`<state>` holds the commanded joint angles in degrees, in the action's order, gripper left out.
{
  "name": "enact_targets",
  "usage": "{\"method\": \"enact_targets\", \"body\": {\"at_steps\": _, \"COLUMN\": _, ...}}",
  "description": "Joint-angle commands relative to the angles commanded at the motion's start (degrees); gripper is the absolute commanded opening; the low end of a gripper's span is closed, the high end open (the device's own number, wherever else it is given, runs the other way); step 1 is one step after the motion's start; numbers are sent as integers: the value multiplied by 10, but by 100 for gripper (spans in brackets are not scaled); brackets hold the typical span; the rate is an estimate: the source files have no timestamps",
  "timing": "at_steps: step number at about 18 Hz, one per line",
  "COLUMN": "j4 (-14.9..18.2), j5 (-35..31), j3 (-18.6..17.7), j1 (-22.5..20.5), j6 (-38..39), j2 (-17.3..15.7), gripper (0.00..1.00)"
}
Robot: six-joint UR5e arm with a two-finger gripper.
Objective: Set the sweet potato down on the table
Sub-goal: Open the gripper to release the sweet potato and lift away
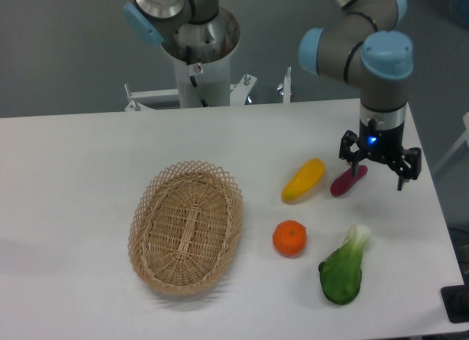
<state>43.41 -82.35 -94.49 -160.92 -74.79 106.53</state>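
The sweet potato (346,182), small and dark magenta, lies on the white table (88,179) at the right, just right of the yellow vegetable. My gripper (378,179) hangs well above the table, pointing down, with its jaws spread wide. One finger (355,169) shows at the sweet potato's right end. The sweet potato is outside the gap between the fingers, which holds nothing.
A yellow-orange elongated vegetable (303,180) lies left of the sweet potato. A round orange fruit (289,238) and a green bok choy (343,270) lie nearer the front. An oval wicker basket (186,226) sits mid-table. The table's right edge is close to the gripper.
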Motion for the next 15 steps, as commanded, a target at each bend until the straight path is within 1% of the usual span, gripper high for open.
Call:
{"method": "enact_targets", "body": {"at_steps": 1, "j4": 18, "j5": -2, "j3": 12, "j1": -4, "j6": -1, "j2": -1, "gripper": 100}}
{"method": "enact_targets", "body": {"at_steps": 3, "j4": 74, "j5": -3, "j3": 34, "j1": -11, "j6": -16, "j2": -14, "gripper": 100}}
{"method": "enact_targets", "body": {"at_steps": 6, "j4": 138, "j5": -7, "j3": 65, "j1": -36, "j6": -150, "j2": -25, "gripper": 100}}
{"method": "enact_targets", "body": {"at_steps": 9, "j4": 224, "j5": -7, "j3": 96, "j1": -68, "j6": -213, "j2": -29, "gripper": 100}}
{"method": "enact_targets", "body": {"at_steps": 10, "j4": 241, "j5": -7, "j3": 98, "j1": -78, "j6": -253, "j2": -33, "gripper": 100}}
{"method": "enact_targets", "body": {"at_steps": 11, "j4": 249, "j5": -7, "j3": 99, "j1": -90, "j6": -298, "j2": -34, "gripper": 100}}
{"method": "enact_targets", "body": {"at_steps": 12, "j4": 252, "j5": -8, "j3": 98, "j1": -96, "j6": -328, "j2": -36, "gripper": 100}}
{"method": "enact_targets", "body": {"at_steps": 15, "j4": 252, "j5": -6, "j3": 91, "j1": -108, "j6": -350, "j2": -42, "gripper": 100}}
